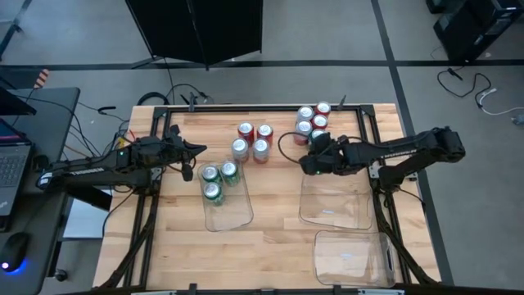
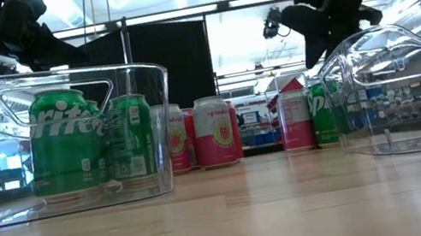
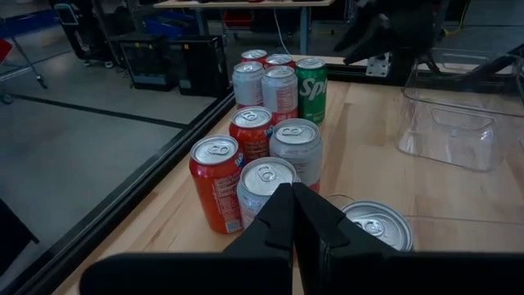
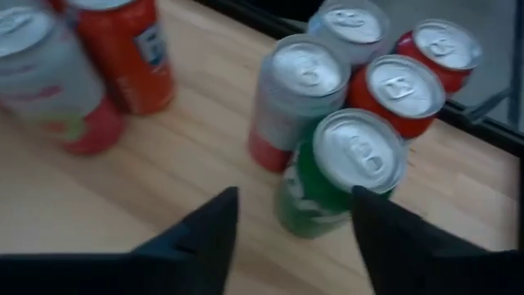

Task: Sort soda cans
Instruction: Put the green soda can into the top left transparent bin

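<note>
Three green soda cans [image 1: 218, 179] stand in a clear tray [image 1: 233, 215] at centre left. Four red and silver cans [image 1: 253, 140] stand in a cluster on the bare wood at the far middle. Several more [image 1: 312, 120] stand far right, with a green can [image 4: 336, 176] nearest my right gripper. That gripper [image 4: 291, 229] is open and slants down just short of the green can, one finger to each side and clear of it. My left gripper [image 3: 293, 213] is shut and hovers over the table's left side, near the tray of green cans [image 3: 377, 225], holding nothing.
Two more clear trays holding no cans stand on the right: one [image 1: 334, 199] under my right arm and one [image 1: 352, 256] at the near right corner. A black frame [image 1: 246, 106] runs along the table's edges. Cables lie beyond the far left corner.
</note>
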